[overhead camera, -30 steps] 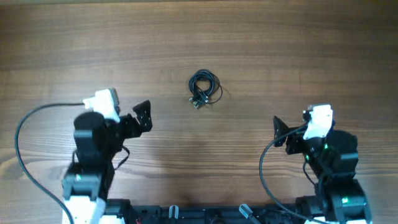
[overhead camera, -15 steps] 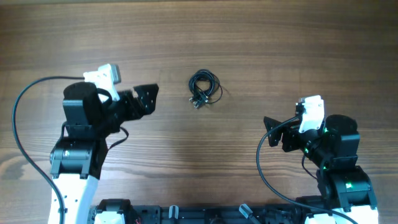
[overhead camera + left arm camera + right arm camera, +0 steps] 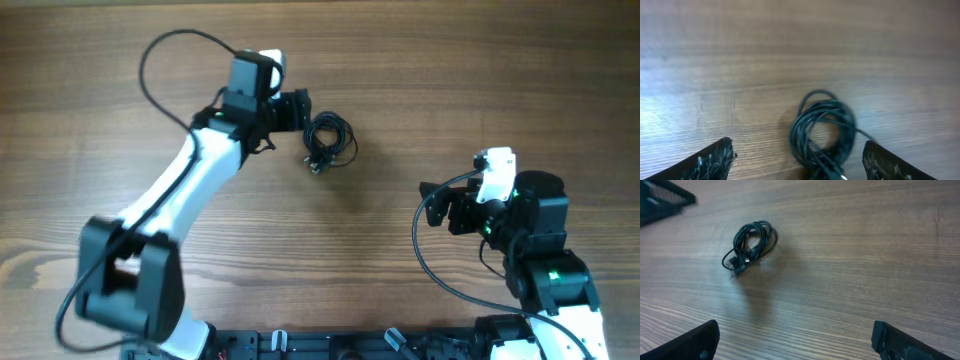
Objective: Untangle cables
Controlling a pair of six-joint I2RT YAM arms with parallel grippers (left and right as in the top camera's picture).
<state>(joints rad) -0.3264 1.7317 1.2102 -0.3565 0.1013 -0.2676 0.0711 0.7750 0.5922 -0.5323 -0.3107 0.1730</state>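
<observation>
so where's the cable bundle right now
Overhead, the cable bundle lies on the table just above centre, beside the left gripper, far from the right gripper.

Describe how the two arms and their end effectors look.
Both arms are built alike: white links joined by black housings. The left arm trails a black cable loop; the right arm shows small green lights. Each wrist carries a white block. The left end effector and right end effector have flat black fingers.

Cables (image 3: 799,132) blurred in left wrist view, lower loops cut by bottom edge, plugs (image 3: 318,166) indistinct overhead
</observation>
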